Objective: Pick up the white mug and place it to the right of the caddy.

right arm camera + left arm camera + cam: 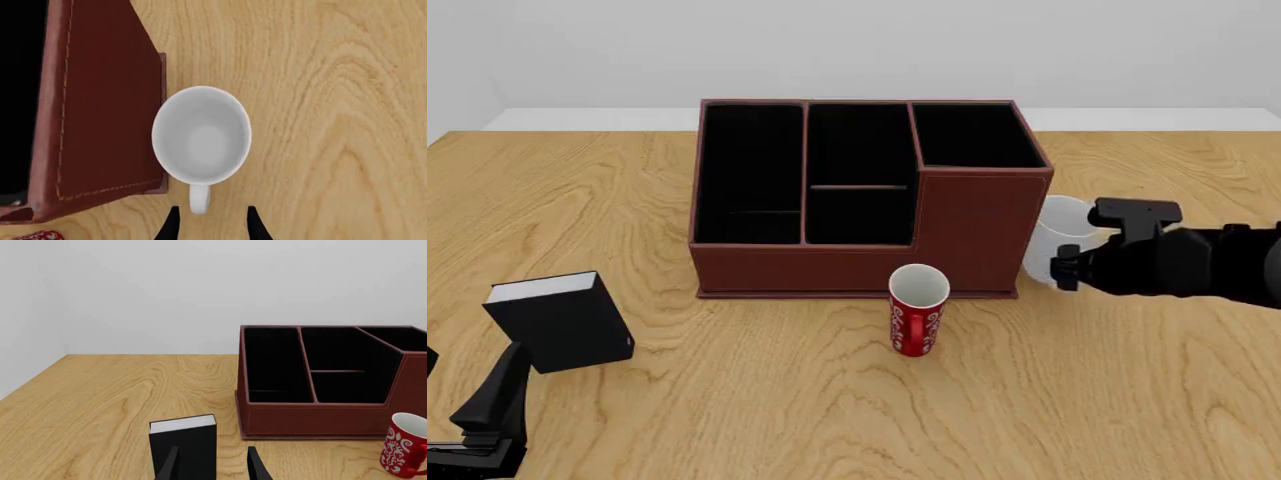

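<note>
The white mug (1058, 232) stands upright on the table, right against the right side of the caddy (827, 272). The right wrist view looks straight down into the mug (200, 135), beside the caddy's wall (100, 100). Its small handle points toward my right gripper (210, 226). That gripper is open, its fingers apart on either side of the handle's end and not touching it. In the front view the right gripper (1068, 268) hovers just in front of the mug. My left gripper (487, 420) is open and empty at the near left; the left wrist view (212, 466) also shows it.
A slim red white-patterned cup (917, 310) stands in front of the caddy's front wall; it also shows in the left wrist view (403, 445). A small black book (561, 320) stands at the near left, just ahead of the left gripper.
</note>
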`<move>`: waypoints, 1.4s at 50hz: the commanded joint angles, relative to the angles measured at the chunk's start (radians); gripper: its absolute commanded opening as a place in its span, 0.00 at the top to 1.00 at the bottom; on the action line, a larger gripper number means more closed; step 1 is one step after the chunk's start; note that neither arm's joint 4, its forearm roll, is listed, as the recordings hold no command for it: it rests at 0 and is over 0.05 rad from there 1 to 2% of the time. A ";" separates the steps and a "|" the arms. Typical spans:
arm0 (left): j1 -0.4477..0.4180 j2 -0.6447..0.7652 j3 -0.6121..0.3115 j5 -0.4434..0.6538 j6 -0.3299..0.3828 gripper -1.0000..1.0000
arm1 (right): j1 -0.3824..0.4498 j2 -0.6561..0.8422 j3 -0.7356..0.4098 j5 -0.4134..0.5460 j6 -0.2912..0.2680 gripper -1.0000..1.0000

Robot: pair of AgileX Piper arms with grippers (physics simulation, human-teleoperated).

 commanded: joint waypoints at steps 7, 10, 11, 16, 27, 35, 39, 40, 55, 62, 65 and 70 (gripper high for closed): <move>0.000 0.000 0.000 0.000 0.000 0.00 | 0.000 -0.082 0.038 0.010 -0.011 0.00; 0.000 0.000 0.000 0.000 0.000 0.00 | 0.002 -0.087 0.042 0.010 -0.012 0.00; 0.000 0.000 0.000 0.000 0.000 0.00 | 0.003 -0.087 0.042 0.010 -0.012 0.00; 0.000 0.000 0.000 0.000 0.000 0.00 | 0.001 -0.085 0.040 0.009 -0.011 0.00; 0.000 0.000 0.000 0.000 0.000 0.00 | 0.000 -0.062 0.030 0.005 -0.006 0.00; 0.000 0.000 0.000 0.000 0.000 0.00 | 0.006 -0.089 0.040 0.012 -0.010 0.00; 0.000 0.000 0.000 0.000 0.000 0.00 | -0.003 -0.110 0.044 0.022 -0.022 0.00; 0.000 0.000 0.000 0.000 0.000 0.00 | -0.004 -0.115 0.044 0.024 -0.023 0.00; 0.000 0.000 0.000 0.000 0.000 0.00 | -0.002 -0.178 0.052 0.047 -0.033 0.00; 0.000 0.000 0.000 0.000 0.000 0.00 | 0.005 -0.212 0.054 0.059 -0.033 0.00; 0.000 0.000 0.000 0.000 0.000 0.00 | 0.008 -0.236 0.052 0.070 -0.033 0.00; 0.000 0.000 0.000 0.000 0.000 0.00 | 0.017 -0.268 0.052 0.083 -0.030 0.00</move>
